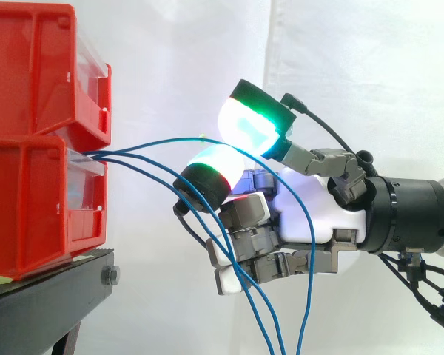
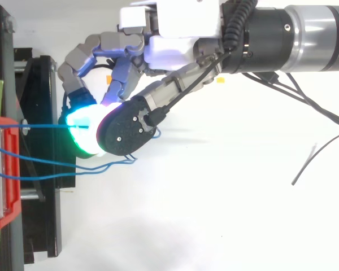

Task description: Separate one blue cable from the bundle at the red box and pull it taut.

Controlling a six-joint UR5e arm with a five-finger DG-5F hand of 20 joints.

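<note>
Side view: two red bins are stacked on a black stand (image 1: 44, 296), the upper bin (image 1: 29, 74) on the lower bin (image 1: 29, 207). Thin blue cables come out at the top front of the lower bin, just under the upper one. One blue cable (image 2: 45, 126) runs straight from there into the hand (image 1: 311, 200), pinched between its green-glowing fingertips (image 1: 248, 122). The other blue cables (image 2: 39, 177) hang loose below and pass in front of the curled fingers.
</note>
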